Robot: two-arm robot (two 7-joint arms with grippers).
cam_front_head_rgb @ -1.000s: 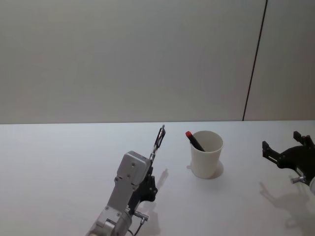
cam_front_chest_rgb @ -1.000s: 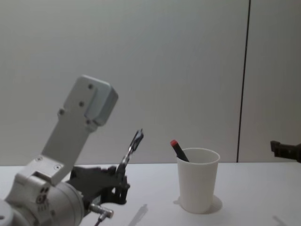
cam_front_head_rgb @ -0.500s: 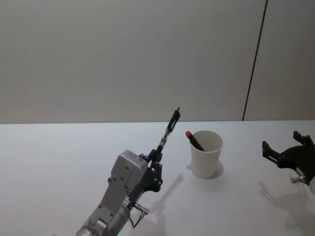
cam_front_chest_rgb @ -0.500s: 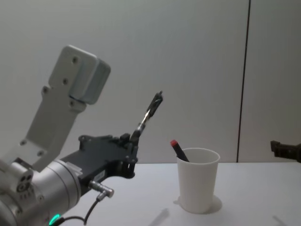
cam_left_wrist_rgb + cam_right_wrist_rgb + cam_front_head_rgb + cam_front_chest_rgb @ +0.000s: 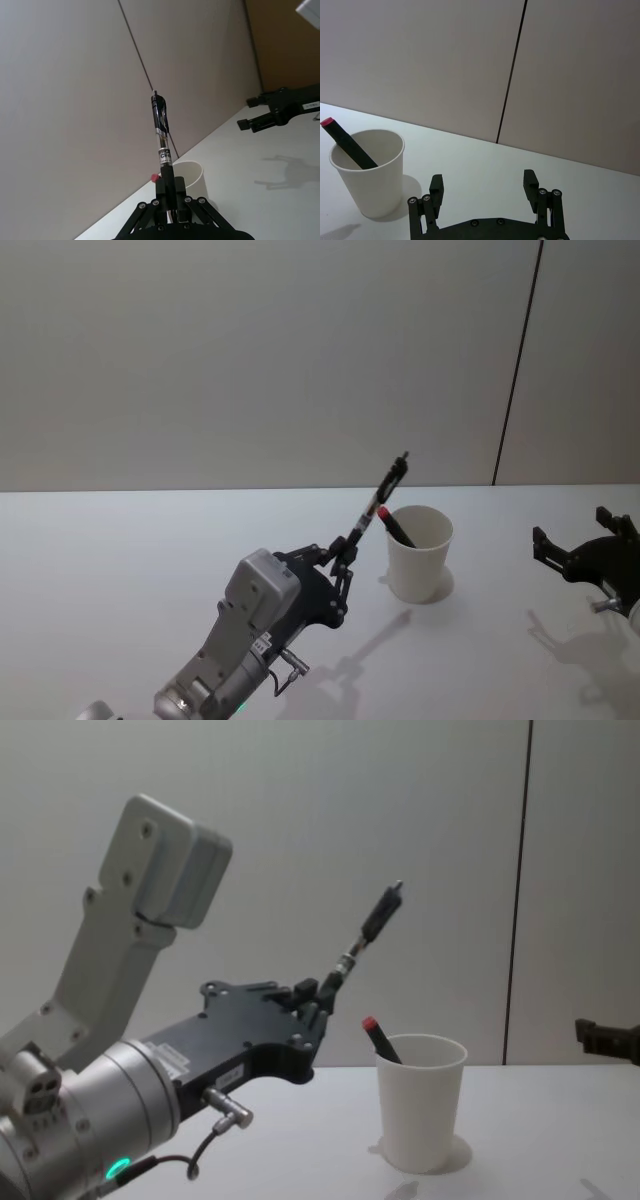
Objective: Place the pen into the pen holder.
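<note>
The fingers of the left gripper (image 5: 345,558) squeeze the pen (image 5: 378,502) by its bottom end, just left of the pen holder (image 5: 420,558). The pen looks light and stiff. The right gripper (image 5: 484,180), far right, has open fingers.

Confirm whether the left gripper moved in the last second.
Yes. The left gripper, holding the pen, rose and moved right toward the pen holder, which stayed put. The right gripper sits parked.

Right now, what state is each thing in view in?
Black clip pen: held aloft, slanting, clip end up, not yet in the cup.
White paper cup: upright, holding one pen.
Red-capped black pen: leaning inside the cup.
Left tool: shut on the clip pen.
Right tool: open, empty, idle off to the right.
</note>
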